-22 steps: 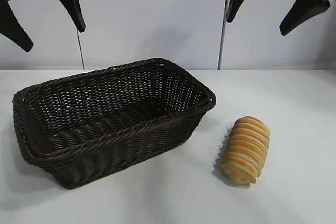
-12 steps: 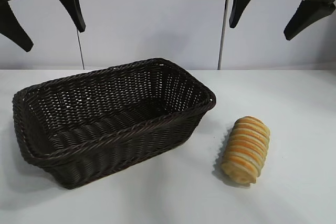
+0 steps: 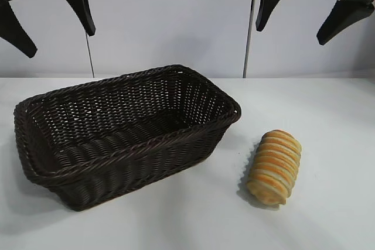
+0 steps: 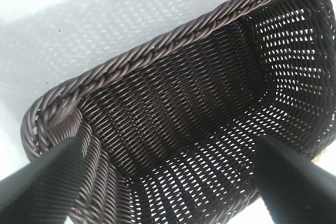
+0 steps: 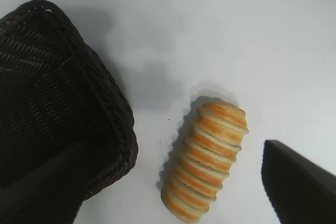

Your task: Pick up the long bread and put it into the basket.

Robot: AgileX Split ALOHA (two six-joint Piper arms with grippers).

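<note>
Fingers (image 5: 294,182) of the right gripper (image 3: 302,13) spread above the long bread (image 3: 274,167).

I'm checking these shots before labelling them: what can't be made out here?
- Exterior view: both arms are cut off by the top edge; only the fingers of the left end effector and right end effector show.
- Exterior view: the basket hides its near inner floor behind its own front wall.
- Long bread: underside hidden against the table.
- Left wrist view: the bread is out of frame.
</note>
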